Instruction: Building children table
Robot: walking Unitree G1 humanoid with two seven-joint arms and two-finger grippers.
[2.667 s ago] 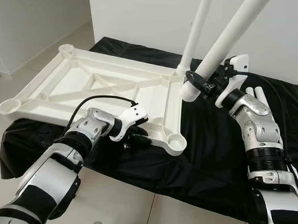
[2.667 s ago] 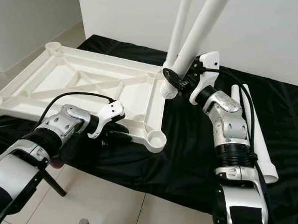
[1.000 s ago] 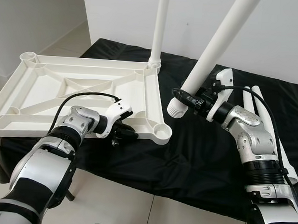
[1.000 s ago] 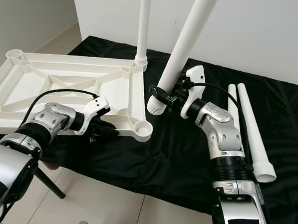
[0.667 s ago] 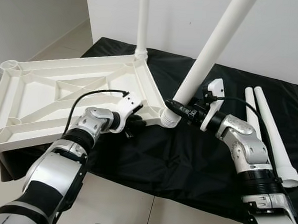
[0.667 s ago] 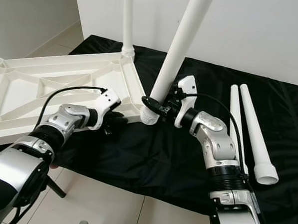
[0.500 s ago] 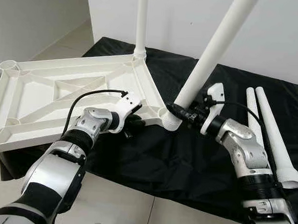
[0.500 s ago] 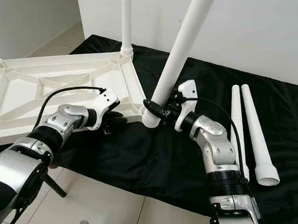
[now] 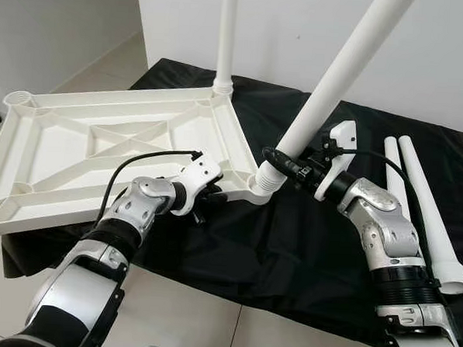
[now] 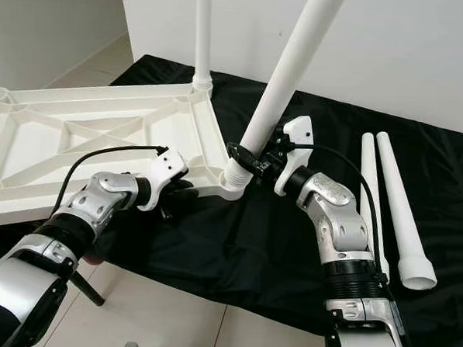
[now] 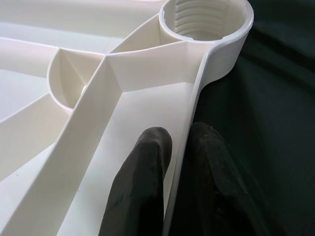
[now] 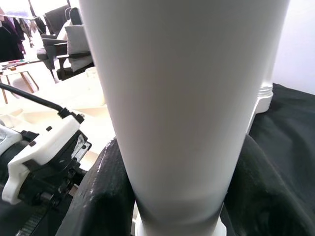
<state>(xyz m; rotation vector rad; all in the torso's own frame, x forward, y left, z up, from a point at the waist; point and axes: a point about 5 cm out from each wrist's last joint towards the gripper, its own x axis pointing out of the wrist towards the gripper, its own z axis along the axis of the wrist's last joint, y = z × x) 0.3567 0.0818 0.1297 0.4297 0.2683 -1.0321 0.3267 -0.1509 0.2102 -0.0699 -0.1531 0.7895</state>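
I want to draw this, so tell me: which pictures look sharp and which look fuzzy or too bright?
Left eye view: sharp and evenly lit, the white tabletop bright against the black cloth. Left wrist view: the pincer fingers are soft, the threaded socket clearer. Right wrist view: the table leg is so close it looks fuzzy, with a bright glow at the edge.

White tabletop (image 9: 101,139) lies upside down — one leg (image 9: 226,33) upright, another leg (image 9: 337,78) tilted at its corner socket.
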